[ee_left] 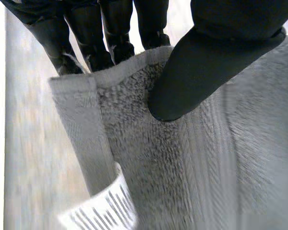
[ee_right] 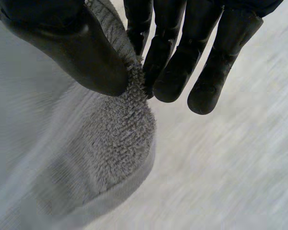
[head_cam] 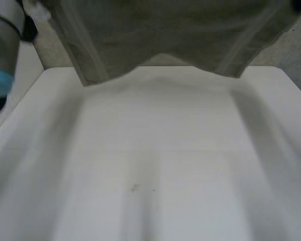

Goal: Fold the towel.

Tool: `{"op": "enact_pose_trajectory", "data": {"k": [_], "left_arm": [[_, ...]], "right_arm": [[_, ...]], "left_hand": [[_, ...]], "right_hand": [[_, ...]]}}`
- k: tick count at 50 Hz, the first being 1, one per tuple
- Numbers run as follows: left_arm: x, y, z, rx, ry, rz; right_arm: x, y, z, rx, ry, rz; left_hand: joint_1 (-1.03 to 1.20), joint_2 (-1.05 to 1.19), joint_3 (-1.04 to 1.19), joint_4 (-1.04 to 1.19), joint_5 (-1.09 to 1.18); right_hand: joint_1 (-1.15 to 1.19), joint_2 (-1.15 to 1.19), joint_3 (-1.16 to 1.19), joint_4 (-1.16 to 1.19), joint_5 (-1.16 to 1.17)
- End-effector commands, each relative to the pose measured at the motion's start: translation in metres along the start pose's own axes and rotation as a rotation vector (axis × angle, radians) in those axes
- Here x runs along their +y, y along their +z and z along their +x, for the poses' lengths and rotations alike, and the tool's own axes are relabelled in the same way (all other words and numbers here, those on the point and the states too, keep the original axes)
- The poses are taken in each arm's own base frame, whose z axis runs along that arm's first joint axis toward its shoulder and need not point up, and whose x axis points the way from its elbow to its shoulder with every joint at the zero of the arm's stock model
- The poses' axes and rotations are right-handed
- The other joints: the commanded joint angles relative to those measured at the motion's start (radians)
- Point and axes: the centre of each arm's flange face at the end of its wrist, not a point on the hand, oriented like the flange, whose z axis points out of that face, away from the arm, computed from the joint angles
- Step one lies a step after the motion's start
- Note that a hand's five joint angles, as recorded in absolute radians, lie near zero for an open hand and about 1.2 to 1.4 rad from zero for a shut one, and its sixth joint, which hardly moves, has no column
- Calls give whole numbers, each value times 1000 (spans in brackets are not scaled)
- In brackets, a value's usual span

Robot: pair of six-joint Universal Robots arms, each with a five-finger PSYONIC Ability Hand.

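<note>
A grey terry towel (head_cam: 160, 35) hangs lifted above the white table (head_cam: 155, 165), its lower edge sagging over the table's far side. My left hand (ee_left: 201, 72) is shut on one top corner of the towel (ee_left: 149, 158); the thumb presses the cloth against the fingers (ee_left: 115, 33), and a white label (ee_left: 103, 208) dangles below. My right hand (ee_right: 86, 52) is shut on the other corner of the towel (ee_right: 110, 143), pinched between thumb and fingers (ee_right: 173, 72). The left arm (head_cam: 2, 50) shows beside the cloth.
The table's far edge (head_cam: 271, 68) and a grey floor (head_cam: 296, 55) lie behind the hanging towel.
</note>
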Motion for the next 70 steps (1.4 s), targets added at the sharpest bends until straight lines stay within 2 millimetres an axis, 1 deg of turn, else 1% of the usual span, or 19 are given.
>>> {"op": "enact_pose_trajectory", "data": {"k": [1,2,3,5,6,8,10,13,15,16,17,18,19,21,24,41,55,62,70], "left_arm": [[95,-59,-17,-15,16,-354],[114,-77,-18,-7,13,-434],[114,-78,-19,-6,13,-435],[147,-112,-25,-4,6,-562],[147,-112,-25,-4,6,-563],[170,-143,-29,-11,4,-652],[178,-154,-31,-14,6,-674],[186,-169,-33,-11,20,-688],[185,-170,-33,-3,38,-676],[183,-170,-33,7,62,-666],[183,-170,-33,7,62,-666],[181,-169,-34,13,86,-656],[177,-168,-33,21,104,-643],[174,-167,-33,24,115,-630],[172,-168,-32,26,118,-625],[167,-166,-38,8,121,-603],[170,-167,-40,6,123,-611],[169,-165,-40,4,125,-606],[168,-162,-47,-17,127,-601]], "right_arm": [[79,-54,-50,-252,-99,-332],[96,-71,-62,-321,-121,-382],[96,-71,-62,-321,-121,-382],[124,-102,-83,-439,-144,-449],[124,-102,-84,-439,-144,-450],[137,-117,-93,-481,-151,-479],[162,-141,-106,-524,-148,-551],[176,-155,-112,-540,-135,-608],[177,-158,-112,-542,-130,-618],[175,-159,-110,-534,-130,-622],[175,-159,-110,-534,-130,-622],[172,-158,-107,-520,-132,-616],[172,-158,-106,-520,-132,-616],[162,-155,-97,-484,-137,-584],[155,-150,-85,-430,-132,-551],[152,-152,-83,-391,-81,-526],[158,-161,-87,-445,-167,-582],[148,-167,-87,-434,8,-681],[152,-171,-91,-397,182,-742]], "left_hand": [[198,178,179,177,188],[198,178,179,177,188],[198,178,179,177,188],[198,178,179,177,188],[198,178,179,177,188],[198,178,179,177,188],[198,178,179,177,188],[198,178,179,177,188],[198,178,179,177,188],[198,178,179,177,188],[198,178,179,177,188],[198,178,179,177,188],[198,178,179,177,188],[198,178,179,177,188],[198,178,179,177,188],[198,178,179,177,188],[198,178,179,177,188],[198,178,179,177,188],[198,178,179,177,188]], "right_hand": [[57,65,54,55,50],[57,65,54,55,50],[57,65,54,55,50],[57,65,54,55,50],[57,65,54,55,50],[57,65,54,55,50],[57,65,54,55,50],[57,65,54,55,50],[57,65,54,55,50],[-166,-158,-168,-168,-173],[-168,-160,-171,-170,-175],[-560,-553,-563,-563,-568],[-564,-557,-567,-567,-572],[-962,-954,-965,-964,-969],[-1104,-1097,-1107,-1107,-1112],[-1058,-1050,-1060,-1060,-1065],[-920,-912,-922,-922,-927],[-923,-915,-925,-925,-930],[-914,-906,-916,-916,-921]]}}
